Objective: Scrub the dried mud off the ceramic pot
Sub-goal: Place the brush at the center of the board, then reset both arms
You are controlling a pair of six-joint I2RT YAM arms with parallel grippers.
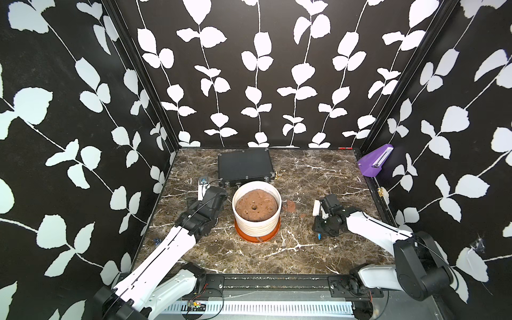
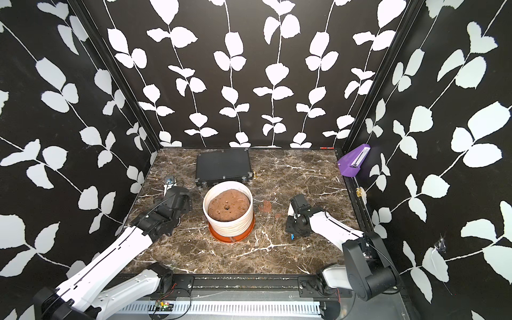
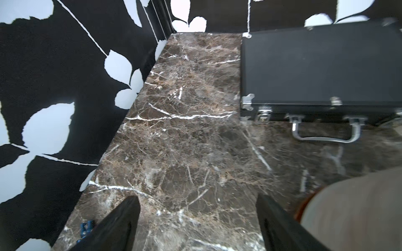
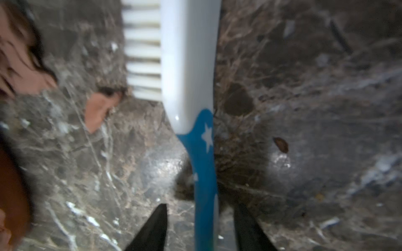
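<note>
The white ribbed ceramic pot [image 1: 256,221] [image 2: 230,224] stands mid-table on its orange-brown saucer, holding a brown mound with a centre hole. Flat reddish flakes of dried mud [image 1: 290,205] [image 2: 266,206] [image 4: 100,110] lie on the marble to its right. My right gripper [image 4: 200,206] is open, and the blue handle of a white-headed brush [image 4: 187,65] [image 1: 315,207] runs between the jaws with a gap on each side. My left gripper [image 3: 197,197] is open and empty, just left of the pot [image 3: 352,213], over bare marble.
A flat black case [image 1: 245,166] [image 3: 315,65] lies behind the pot. A purple device [image 1: 374,160] sits on the right wall's rail. A small blue object [image 1: 156,241] lies at the table's left edge. Patterned walls close in three sides.
</note>
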